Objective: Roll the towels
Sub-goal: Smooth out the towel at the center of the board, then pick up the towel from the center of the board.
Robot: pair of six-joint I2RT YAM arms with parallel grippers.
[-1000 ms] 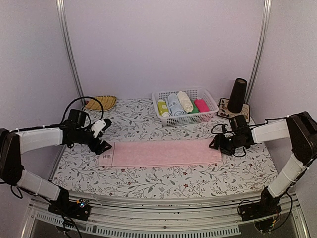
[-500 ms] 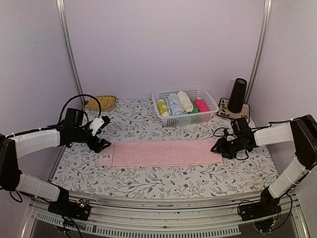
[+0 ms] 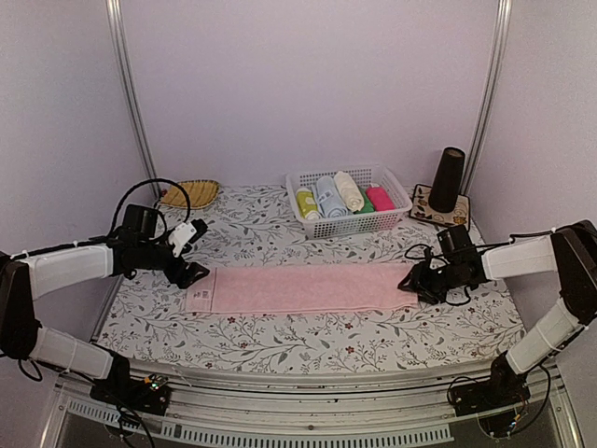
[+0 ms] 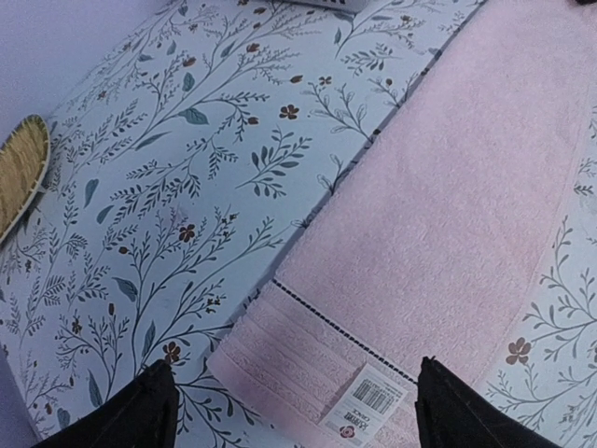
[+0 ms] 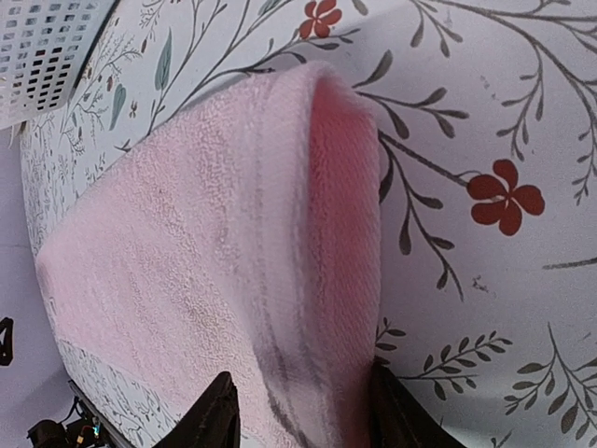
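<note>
A pale pink towel [image 3: 298,287] lies flat as a long strip across the flowered table. Its labelled left end [image 4: 373,397] sits under my left gripper [image 3: 194,254], which hovers open with its fingers straddling that end [image 4: 294,366]. My right gripper [image 3: 411,281] is low at the strip's right end. In the right wrist view that end [image 5: 280,233] is bunched up into a raised fold between the fingers, and the gripper [image 5: 300,375] is part open around it. A cream towel [image 3: 349,189] lies rolled in the basket.
A white basket [image 3: 399,193] at the back holds several coloured rolls; its mesh corner [image 5: 42,47] shows in the right wrist view. A black cone [image 3: 449,177] stands on a mat at the back right. A woven yellow dish [image 3: 189,193] sits at the back left.
My right gripper has narrowed onto the towel's right end and shifted slightly toward the front, lifting the edge into a fold. The left gripper stayed about where it was, still open.
</note>
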